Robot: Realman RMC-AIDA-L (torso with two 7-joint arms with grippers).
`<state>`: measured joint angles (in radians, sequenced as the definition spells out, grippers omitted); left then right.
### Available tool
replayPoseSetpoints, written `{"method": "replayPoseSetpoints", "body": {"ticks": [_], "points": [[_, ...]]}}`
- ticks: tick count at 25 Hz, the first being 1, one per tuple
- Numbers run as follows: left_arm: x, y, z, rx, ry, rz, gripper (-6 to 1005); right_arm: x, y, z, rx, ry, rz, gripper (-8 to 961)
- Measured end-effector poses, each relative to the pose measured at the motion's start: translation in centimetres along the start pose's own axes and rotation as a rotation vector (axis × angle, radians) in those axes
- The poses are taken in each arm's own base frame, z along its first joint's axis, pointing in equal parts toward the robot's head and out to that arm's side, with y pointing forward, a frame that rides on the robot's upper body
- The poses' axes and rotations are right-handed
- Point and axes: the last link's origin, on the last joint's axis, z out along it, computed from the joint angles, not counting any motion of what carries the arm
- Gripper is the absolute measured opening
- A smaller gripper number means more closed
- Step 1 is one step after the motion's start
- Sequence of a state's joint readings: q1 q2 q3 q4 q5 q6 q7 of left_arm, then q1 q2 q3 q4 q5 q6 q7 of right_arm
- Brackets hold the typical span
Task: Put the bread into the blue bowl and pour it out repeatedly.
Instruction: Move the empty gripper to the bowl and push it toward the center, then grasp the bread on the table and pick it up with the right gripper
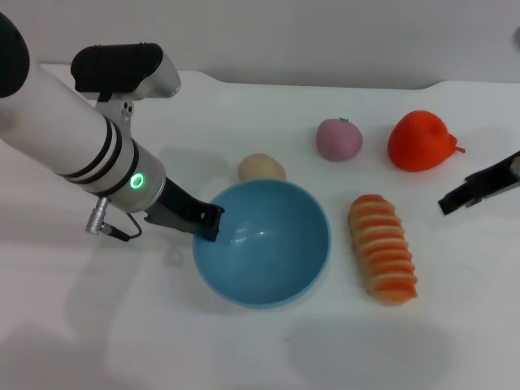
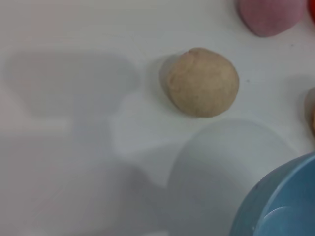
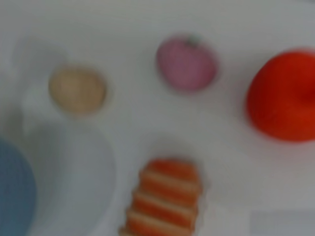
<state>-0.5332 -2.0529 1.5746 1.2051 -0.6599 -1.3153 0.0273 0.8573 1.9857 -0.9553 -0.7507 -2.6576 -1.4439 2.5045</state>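
Here, left hand gripping blue bowl rim, bread beside it.

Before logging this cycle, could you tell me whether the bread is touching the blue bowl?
Apart. The head view shows a strip of white table between the bread and the blue bowl; the bread lies beside it, toward the robot's right.

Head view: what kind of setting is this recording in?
Probably a lab tabletop for robot practice: a plain white table against a bare wall, holding only toy foods such as the bread, and a blue bowl.
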Motion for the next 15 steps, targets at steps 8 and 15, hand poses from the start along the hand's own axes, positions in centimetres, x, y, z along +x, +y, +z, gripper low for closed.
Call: {"method": "replayPoseSetpoints", "body": {"ticks": [8,15], "points": [[0.7,0.2,-0.7,-0.005,0.034,0.017,11,-1.2,3.7,3.5,0.030,0.048,-0.091,444],[0.9,0.4,-0.9,-0.015,0.041,0.018,12,-1.2,4.3,4.3,-0.048,0.000,-0.040,444]]}}
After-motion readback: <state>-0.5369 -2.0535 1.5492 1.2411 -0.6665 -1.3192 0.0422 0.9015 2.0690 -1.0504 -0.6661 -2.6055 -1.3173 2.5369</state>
